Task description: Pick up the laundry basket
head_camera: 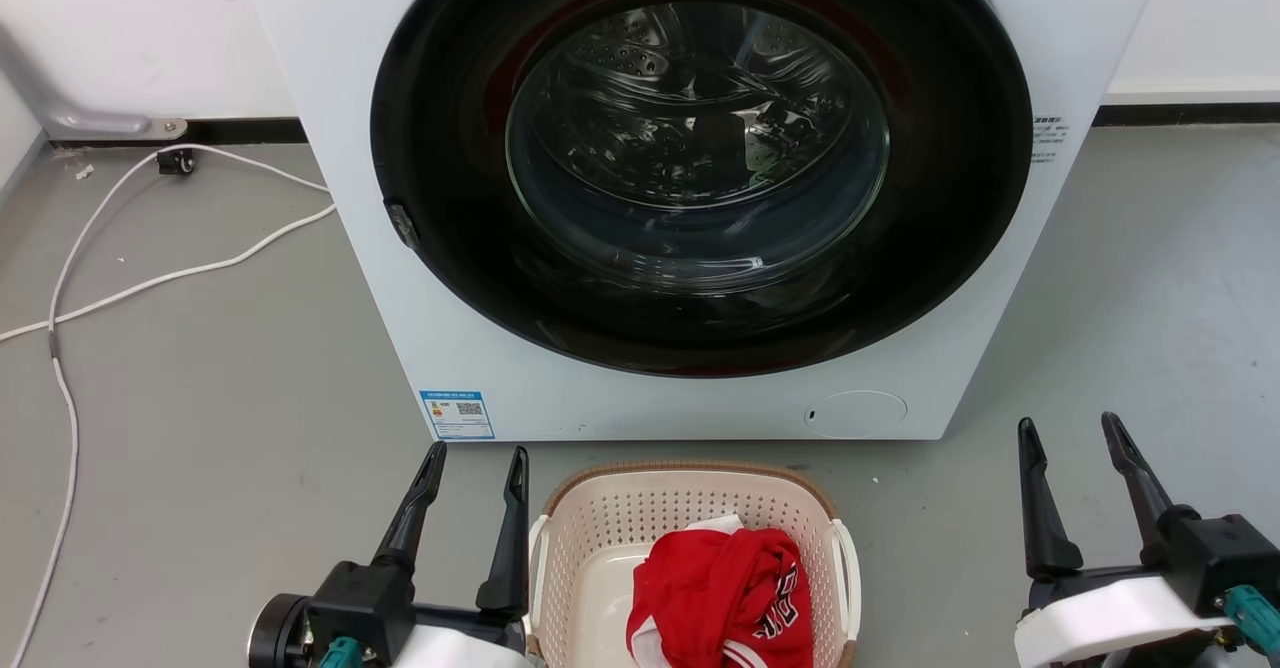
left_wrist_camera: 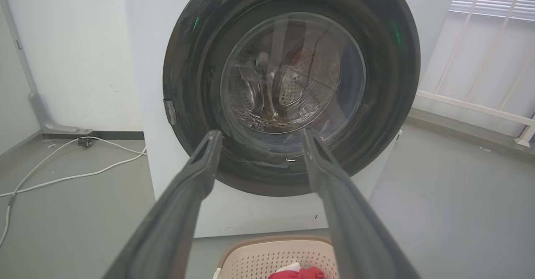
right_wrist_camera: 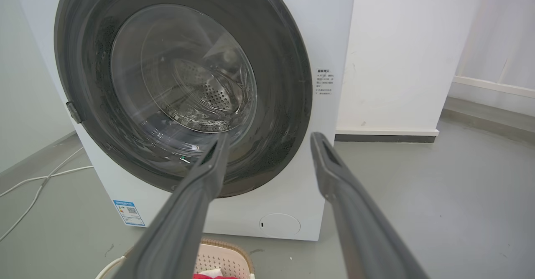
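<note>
The cream laundry basket (head_camera: 600, 533) with a brown woven rim and white side handles sits on the floor in front of the washer, holding a red garment (head_camera: 725, 598). My left gripper (head_camera: 475, 463) stands open just left of the basket's left handle, empty. Open and empty too, my right gripper (head_camera: 1070, 430) hangs well to the right of the basket, apart from it. The basket's far rim (left_wrist_camera: 276, 243) peeks in at the bottom of the left wrist view below the open left gripper (left_wrist_camera: 259, 133). Bare floor lies under the open right gripper (right_wrist_camera: 271, 138).
A white front-loading washer (head_camera: 690, 388) with a closed dark round door (head_camera: 700, 158) stands right behind the basket. White cables (head_camera: 150, 278) trail across the grey floor on the left. Bare floor (head_camera: 1130, 298) lies to the washer's right.
</note>
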